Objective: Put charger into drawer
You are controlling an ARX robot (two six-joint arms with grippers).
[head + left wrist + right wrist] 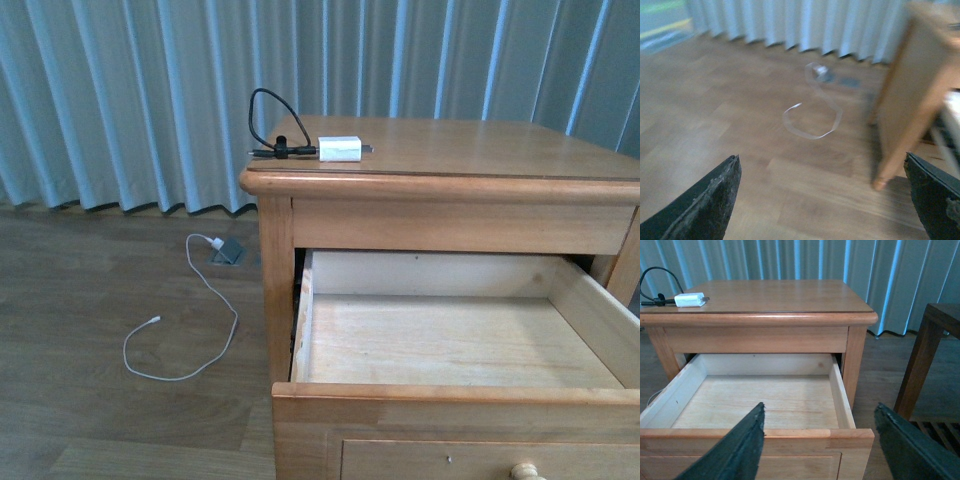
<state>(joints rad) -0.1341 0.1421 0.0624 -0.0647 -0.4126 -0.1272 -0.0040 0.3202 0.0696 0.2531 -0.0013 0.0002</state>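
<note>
Resting on the nightstand (pixel 480 150) top, the charger (pixel 340 149) lies close to the near left corner, just behind the near edge. Its white block points right and its black cable loops off to the left, so its long axis runs left to right along that edge. Below it the drawer (pixel 450 345) stands pulled out toward the robot, its pale interior bare. The right end effector (pixel 820 406) hangs in front of the drawer with jaws spread wide and nothing between them; from there the charger (pixel 689 299) lies higher, farther and well to the left. The left end effector (pixel 821 157) is also wide open and empty, off to the nightstand's left over the floor, where a long white cable (pixel 812 120) lies; that view is blurred. Since the charger sits on the left side, the left arm looks the better placed, probably closing across the block's short width from above.
</note>
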